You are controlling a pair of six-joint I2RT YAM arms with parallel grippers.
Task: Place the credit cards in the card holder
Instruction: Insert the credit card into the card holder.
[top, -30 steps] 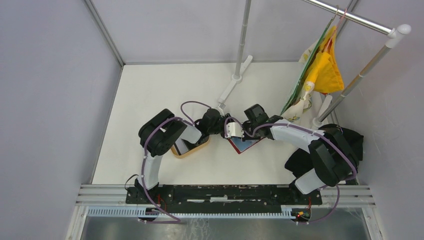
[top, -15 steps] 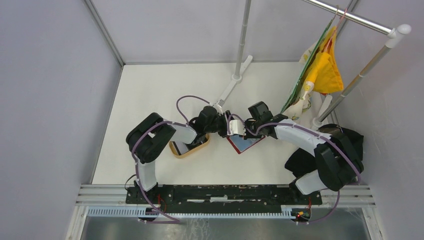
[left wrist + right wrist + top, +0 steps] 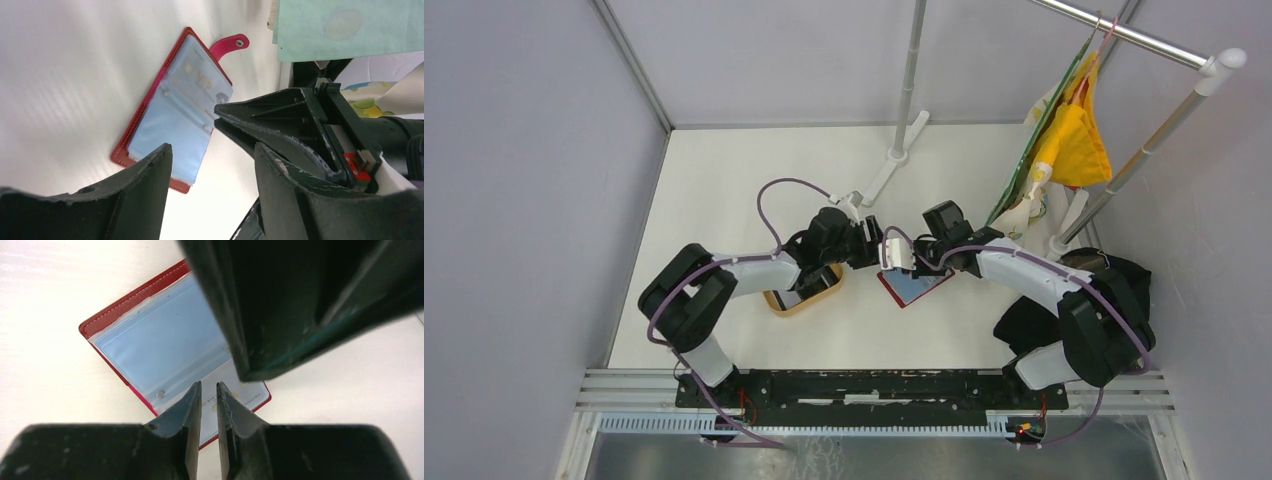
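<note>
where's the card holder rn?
Top view: the card holder lies open on the table just right of centre, right of the oval wooden tray, with the right gripper over its edge.

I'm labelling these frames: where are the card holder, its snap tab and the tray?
card holder (image 3: 165, 125), left wrist view, on its blue pocket panel.
snap tab (image 3: 231, 45), left wrist view, on the red strap.
tray (image 3: 816, 301), top view, on its near rim.
</note>
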